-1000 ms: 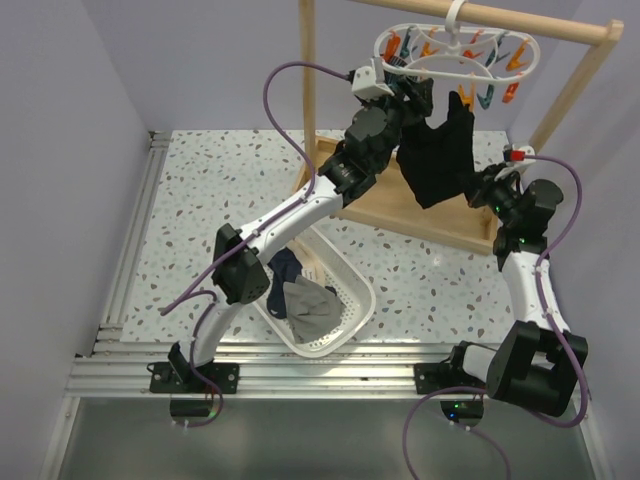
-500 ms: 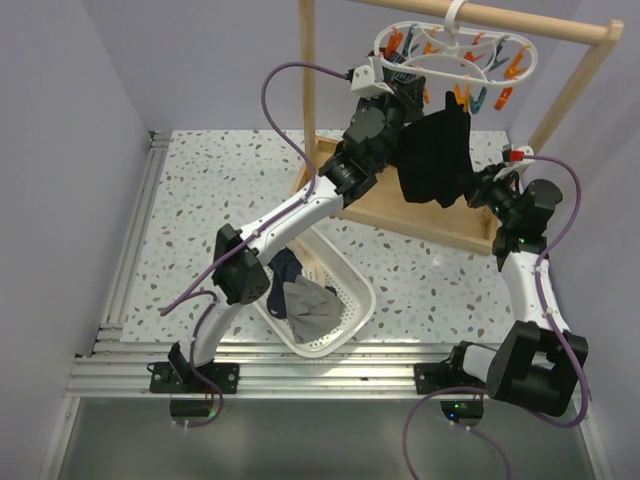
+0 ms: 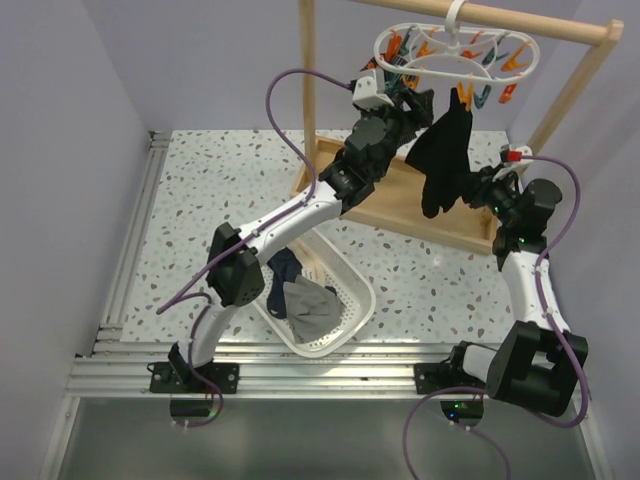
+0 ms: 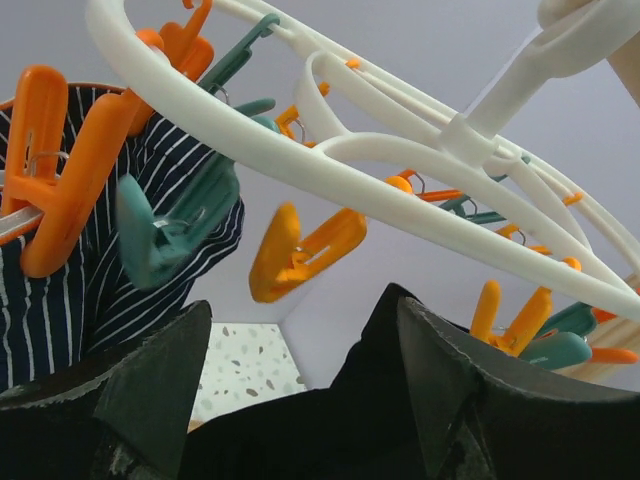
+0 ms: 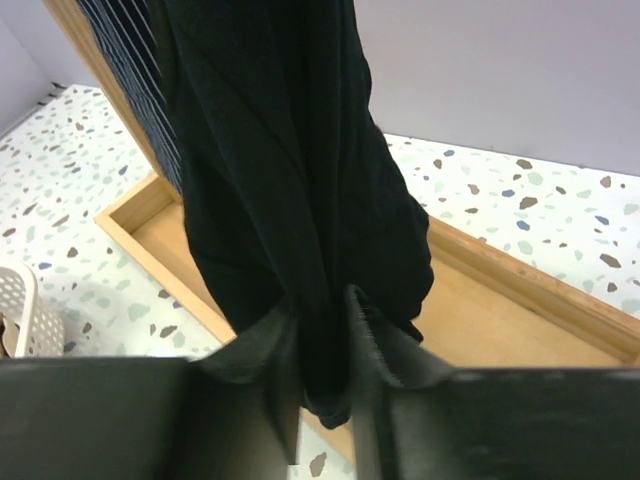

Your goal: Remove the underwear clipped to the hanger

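Observation:
The white oval hanger [image 3: 455, 50] hangs by its hook from the wooden rail, with orange and teal clips under it. The black underwear [image 3: 445, 160] hangs from an orange clip at the middle of the ring's front edge. My right gripper [image 3: 478, 192] is shut on its lower end, and the cloth bunches between the fingers [image 5: 322, 340]. My left gripper [image 3: 415, 100] is just under the ring, its jaws wide apart [image 4: 300, 390], with black cloth [image 4: 330, 420] lying low between them. The navy-and-white striped underwear [image 4: 60, 290] is clipped at the left of the hanger [image 4: 300, 160].
A white perforated basket [image 3: 355, 320] near the left arm holds a navy garment [image 3: 285, 272] and a grey garment [image 3: 310, 302]. The wooden rail frame has an upright post [image 3: 308, 90] and a tray-like base [image 3: 400, 205] under the hanger.
The black underwear was spread wide and now hangs narrow, further right. My left gripper has sunk slightly away from the ring. The right gripper still grips the cloth's lower end.

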`<state>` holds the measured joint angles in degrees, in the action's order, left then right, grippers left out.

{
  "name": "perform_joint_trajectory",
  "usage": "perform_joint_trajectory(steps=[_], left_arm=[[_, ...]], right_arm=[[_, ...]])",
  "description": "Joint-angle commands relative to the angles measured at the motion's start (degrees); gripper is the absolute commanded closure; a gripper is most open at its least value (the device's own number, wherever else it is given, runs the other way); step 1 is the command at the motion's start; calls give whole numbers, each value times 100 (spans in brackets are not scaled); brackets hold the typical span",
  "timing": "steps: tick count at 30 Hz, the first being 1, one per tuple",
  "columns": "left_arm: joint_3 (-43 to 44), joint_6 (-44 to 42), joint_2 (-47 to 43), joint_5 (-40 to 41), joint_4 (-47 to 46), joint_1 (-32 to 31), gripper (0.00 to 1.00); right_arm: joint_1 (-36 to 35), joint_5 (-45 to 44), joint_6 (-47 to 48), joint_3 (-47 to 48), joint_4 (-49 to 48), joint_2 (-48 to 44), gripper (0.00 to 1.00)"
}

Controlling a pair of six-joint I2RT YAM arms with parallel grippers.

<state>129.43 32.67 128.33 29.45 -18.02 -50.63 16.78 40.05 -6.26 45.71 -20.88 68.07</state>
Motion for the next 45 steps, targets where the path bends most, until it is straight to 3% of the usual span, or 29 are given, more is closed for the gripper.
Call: perform_joint_trajectory(steps=[1,4,11,15,17,23,29,33,36,40,45], left_arm=[[-250,-155,-730,87,-413,1,21],[-575,-252,-1020,-44,-465,1,18],[-1813,-603,-1933,-519,-685,1,13],[-2701,-823,-2549,-1228,-930,44,8],[-3245,-867,-2899,-1502,-1124,80,7],[-4056,-955,-3279,-3152,-1440,360,7],[-4847,-1131,-3385,-3736,-2380,387,7],[-5496,-1192,-3692,-3482,-2601,431,7],[-6154,-1297,-4349,-3271,-2575,458,6],[-6966,-1658,-5424,-2735,-2074,484,6],[-7825,-1974,-6756,-2287,-1345,510,5]], right_arm=[[-16,81,344,306,163,-110,71],[-16,143,572,491,338,-189,53],[-16,424,1162,1036,901,-321,31],[-8,722,1452,1308,1287,-418,9],[-8,880,1531,1396,1385,-453,3],[-8,2049,1874,1607,1561,-470,2],[-16,2236,1778,1476,1036,-637,5],[-279,1543,1732,1510,1066,-857,4],[-999,383,2635,1686,1797,-1120,1],[-1790,-1147,2736,1591,1939,-1332,1],[-2257,-1509,2981,256,-114,-2244,1]])
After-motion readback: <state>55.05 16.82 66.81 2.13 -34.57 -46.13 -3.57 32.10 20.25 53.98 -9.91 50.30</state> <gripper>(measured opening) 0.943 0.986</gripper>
